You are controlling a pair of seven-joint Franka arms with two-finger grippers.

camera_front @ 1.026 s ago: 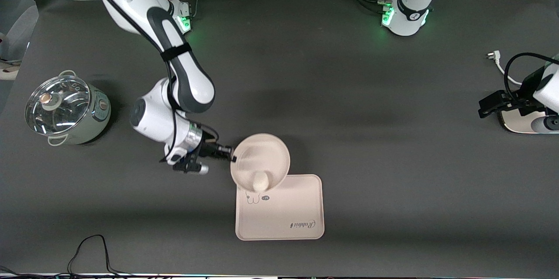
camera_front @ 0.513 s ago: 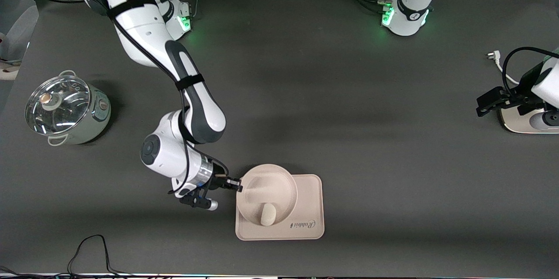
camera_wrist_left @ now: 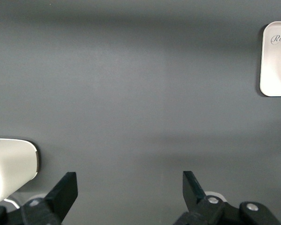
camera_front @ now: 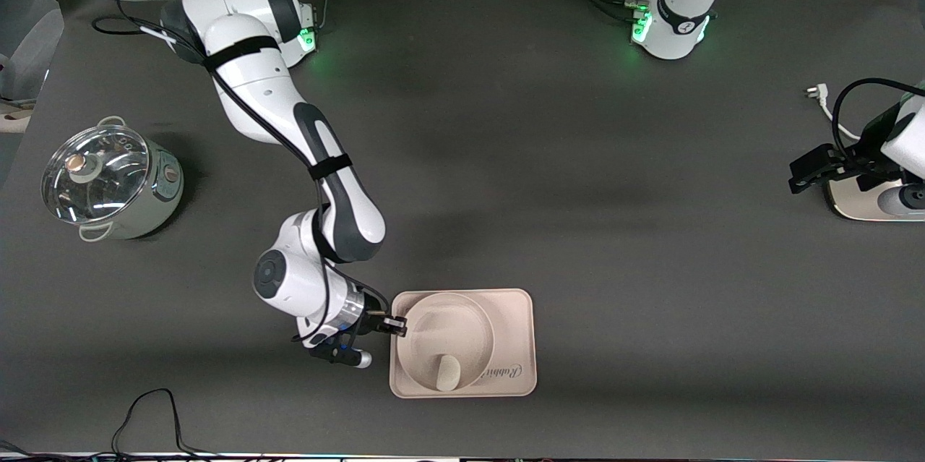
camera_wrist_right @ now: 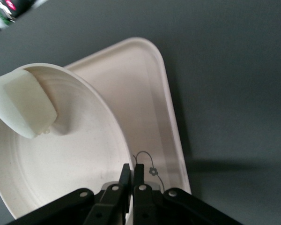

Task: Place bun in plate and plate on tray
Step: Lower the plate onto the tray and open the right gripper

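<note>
Bun [camera_front: 448, 373] lies in the plate [camera_front: 433, 332], at the part of the dish nearest the front camera. Plate sits on the tray [camera_front: 517, 317], toward the right arm's end of it, covering part of the bear drawing; part of the "Rabbit" script shows past the rim. Right gripper [camera_front: 396, 325] is at the plate's rim, fingers [camera_wrist_right: 126, 180] pinched shut on it; whether plate is fully down on tray, can't tell. Left gripper [camera_front: 801, 176] waits w/ fingers [camera_wrist_left: 65, 192] spread wide, holding nothing, over a white device [camera_front: 860, 202] cut off by the frame edge at the left arm's end. Lidded pot [camera_front: 108, 180] stands at the right arm's end.
</note>
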